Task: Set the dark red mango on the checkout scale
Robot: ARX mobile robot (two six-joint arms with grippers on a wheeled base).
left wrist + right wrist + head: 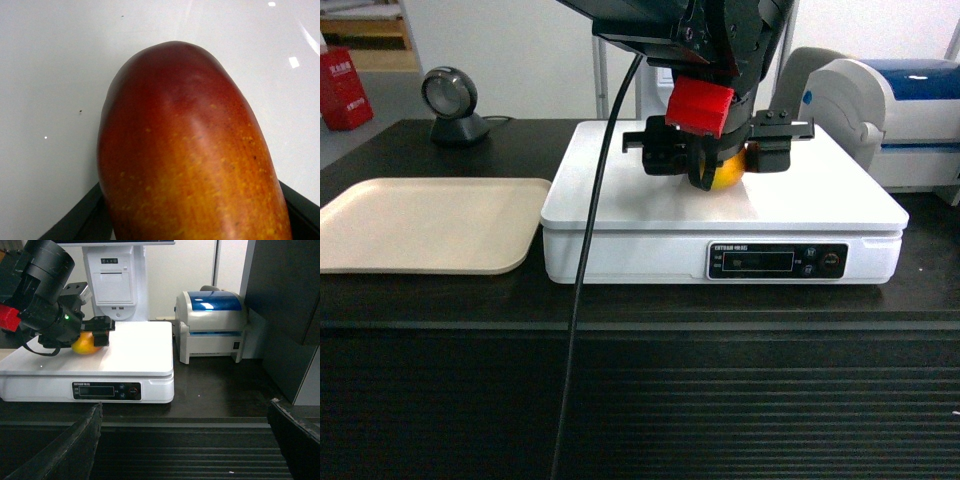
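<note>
The dark red mango [728,175] lies on the glossy white top plate of the scale [620,200], near its back middle. My left gripper [720,150] reaches down from above and is opening to let go of it, one black finger on each side. In the left wrist view the mango [190,150] fills the frame, red on top and orange below, over the scale plate [50,75]. The right wrist view shows the mango [85,345] on the scale [135,350] from the side. My right gripper [185,440] hangs open and holds nothing, low in front of the ribbed front of the checkout [200,450].
A beige tray [420,225] lies left of the scale on the dark counter [440,300]. A round barcode scanner [455,105] stands behind it. A white and blue label printer [212,325] sits right of the scale. A black cable [585,300] hangs down across the scale's front.
</note>
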